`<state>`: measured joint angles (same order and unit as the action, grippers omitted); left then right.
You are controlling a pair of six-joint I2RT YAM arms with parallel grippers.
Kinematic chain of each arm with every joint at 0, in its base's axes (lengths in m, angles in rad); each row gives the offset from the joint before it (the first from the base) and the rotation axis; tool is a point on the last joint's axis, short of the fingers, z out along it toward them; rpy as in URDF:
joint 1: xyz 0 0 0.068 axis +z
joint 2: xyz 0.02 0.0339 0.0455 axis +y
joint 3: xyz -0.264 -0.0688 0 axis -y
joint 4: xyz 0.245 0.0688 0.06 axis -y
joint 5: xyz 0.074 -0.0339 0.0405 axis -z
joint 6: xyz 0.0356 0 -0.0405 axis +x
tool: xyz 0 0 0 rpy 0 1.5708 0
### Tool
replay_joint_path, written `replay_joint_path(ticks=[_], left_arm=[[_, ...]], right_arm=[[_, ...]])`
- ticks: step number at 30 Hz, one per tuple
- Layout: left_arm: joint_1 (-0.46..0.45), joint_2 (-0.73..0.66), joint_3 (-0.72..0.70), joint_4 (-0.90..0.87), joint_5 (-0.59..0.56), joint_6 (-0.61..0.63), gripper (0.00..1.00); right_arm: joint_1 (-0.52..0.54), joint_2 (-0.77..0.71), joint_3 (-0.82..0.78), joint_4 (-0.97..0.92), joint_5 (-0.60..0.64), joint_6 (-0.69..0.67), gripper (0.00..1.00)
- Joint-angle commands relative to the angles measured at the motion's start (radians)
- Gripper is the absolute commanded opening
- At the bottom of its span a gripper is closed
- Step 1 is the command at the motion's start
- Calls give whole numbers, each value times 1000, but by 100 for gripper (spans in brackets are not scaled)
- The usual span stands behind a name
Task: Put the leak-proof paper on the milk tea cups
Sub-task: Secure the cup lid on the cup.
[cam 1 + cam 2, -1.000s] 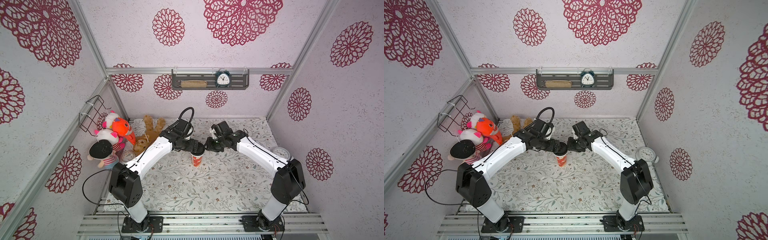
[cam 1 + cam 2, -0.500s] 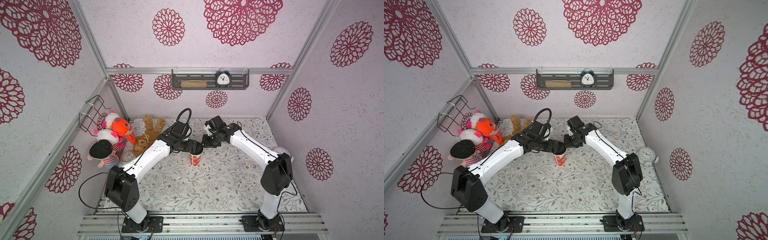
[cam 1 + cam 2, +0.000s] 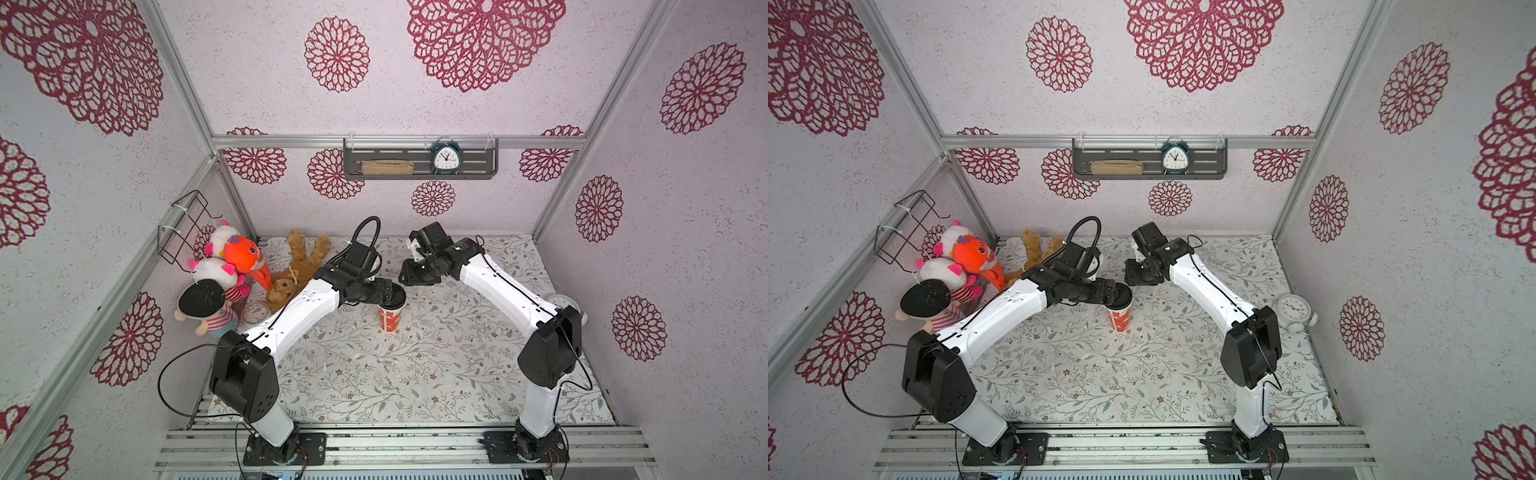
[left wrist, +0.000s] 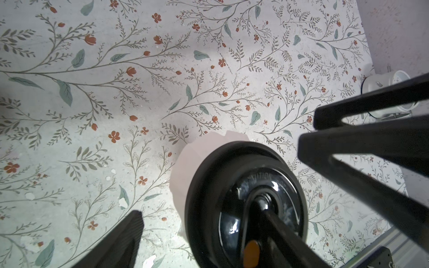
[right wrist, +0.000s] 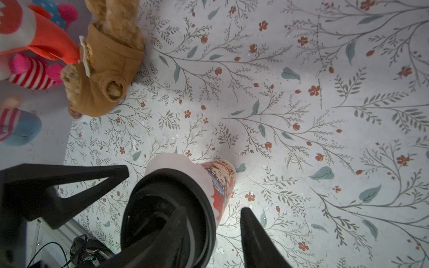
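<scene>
The milk tea cup (image 3: pixel 390 322) (image 3: pixel 1119 322) stands mid-table, red below and white above. The leak-proof paper (image 4: pixel 185 167) (image 5: pixel 171 162) lies over its mouth, its white wavy edge folded down the wall. A black round lid (image 4: pixel 209 185) (image 5: pixel 199 192) sits on top of the paper. My left gripper (image 3: pixel 390 296) (image 4: pixel 197 211) is open: one finger rests across the lid's middle, the other hangs clear beside the cup. My right gripper (image 3: pixel 405 279) (image 5: pixel 210 211) is open at the cup's far side. It has one finger over the lid and one clear of the cup wall (image 5: pixel 220 181).
Plush toys (image 3: pixel 232 266) and a brown bear (image 3: pixel 299 266) crowd the back left corner. A wire basket (image 3: pixel 187 224) hangs on the left wall. A white alarm clock (image 3: pixel 1293 309) stands at the right edge. A shelf (image 3: pixel 419 164) hangs on the back wall.
My right gripper has risen a little and its jaws have spread wider. The left gripper has stayed over the lid.
</scene>
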<state>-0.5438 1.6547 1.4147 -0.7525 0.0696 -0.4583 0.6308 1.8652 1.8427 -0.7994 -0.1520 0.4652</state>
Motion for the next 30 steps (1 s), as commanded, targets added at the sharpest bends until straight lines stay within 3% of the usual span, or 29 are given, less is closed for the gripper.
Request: replay_joint_path(ticks=[1,11,30], left_arm=[[11,90,-79,-263,-57,17,83],[19,89,-77,-260,-56,-2,83],[20,75,-80,-231,-41,-11,82]], right_arm=[[5,-100,-48,39,28,79,42],[49,-266,-349,150,77,332,42],[85,-195,-384,190,54,409,41]])
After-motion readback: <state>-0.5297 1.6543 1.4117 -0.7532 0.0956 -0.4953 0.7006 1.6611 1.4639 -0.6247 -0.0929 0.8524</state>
